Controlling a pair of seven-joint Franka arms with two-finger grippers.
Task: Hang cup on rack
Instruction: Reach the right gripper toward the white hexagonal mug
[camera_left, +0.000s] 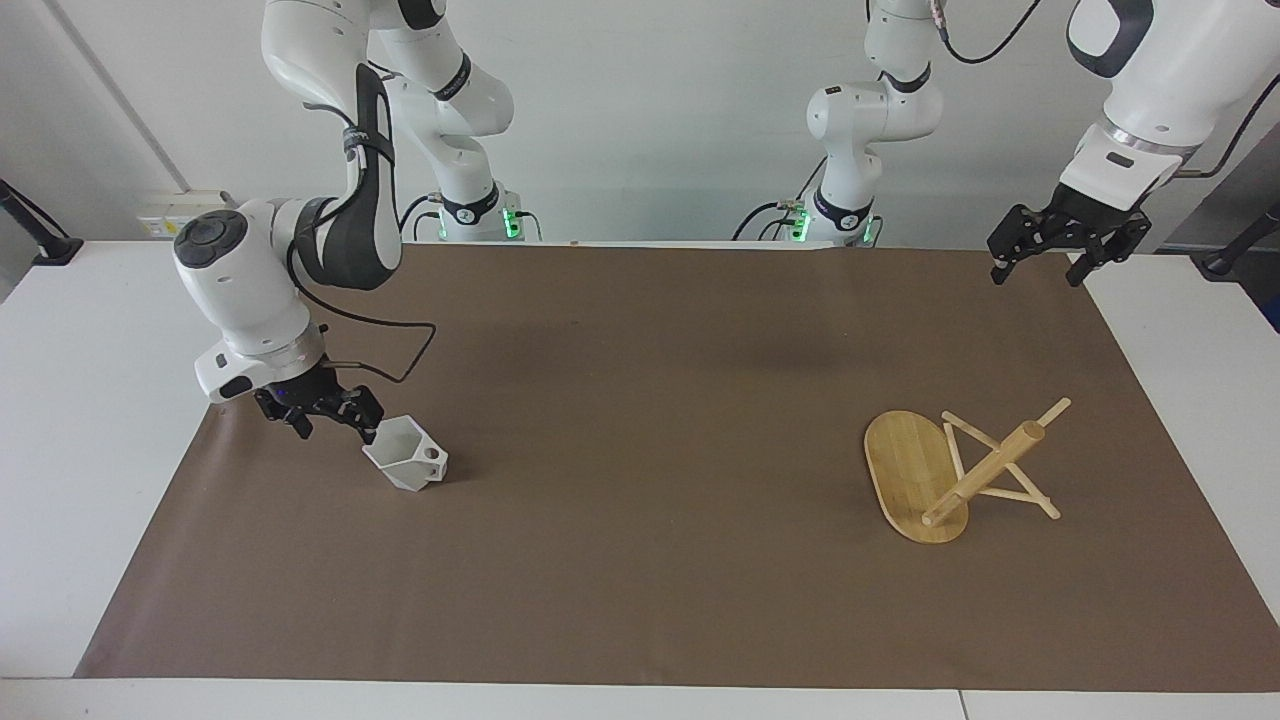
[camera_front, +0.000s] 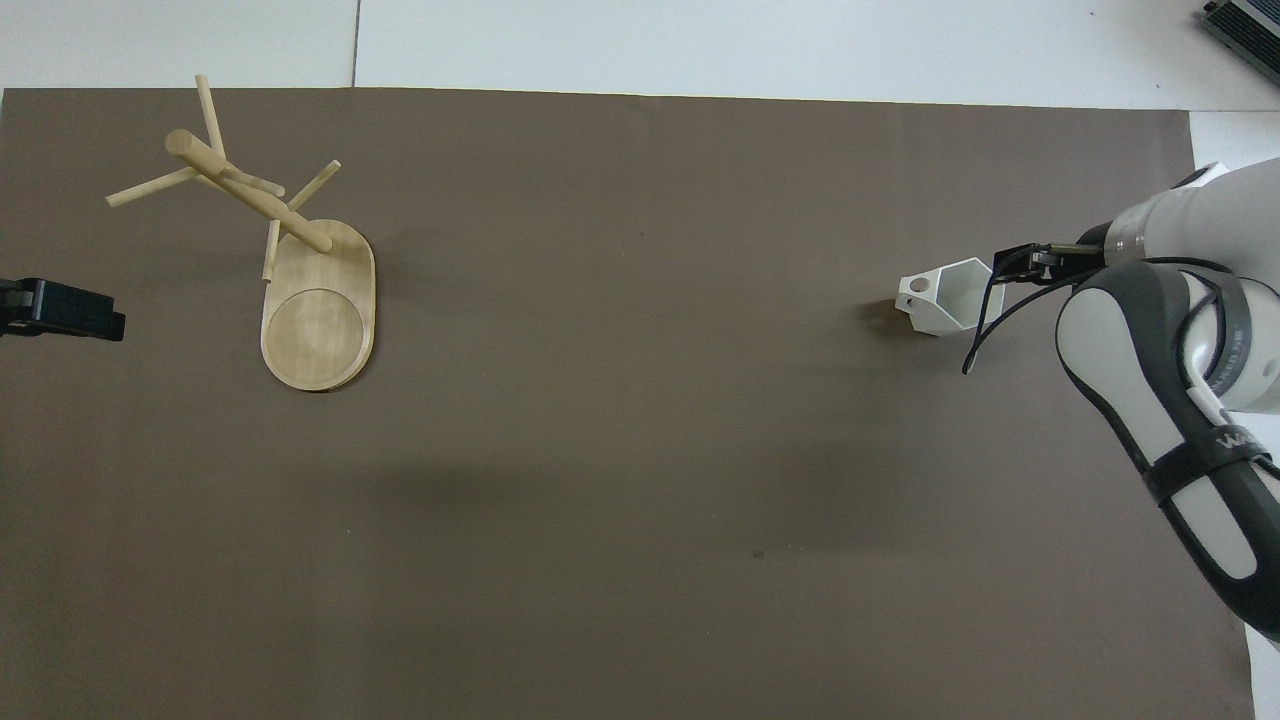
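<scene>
The white faceted cup (camera_left: 405, 462) stands mouth up on the brown mat toward the right arm's end of the table, its handle with the round hole pointing toward the table's middle. It also shows in the overhead view (camera_front: 945, 297). My right gripper (camera_left: 335, 430) is open and low beside the cup, one finger at its rim; in the overhead view this gripper (camera_front: 1012, 264) overlaps the rim's edge. The bamboo rack (camera_left: 915, 470) stands on its oval base toward the left arm's end, shown too in the overhead view (camera_front: 318, 310). My left gripper (camera_left: 1035, 275) waits open, raised over the mat's corner.
The brown mat (camera_left: 640, 450) covers most of the white table (camera_left: 90, 400). A black cable (camera_left: 395, 350) loops from the right wrist just above the mat. The left gripper's tip (camera_front: 60, 310) shows at the overhead view's edge.
</scene>
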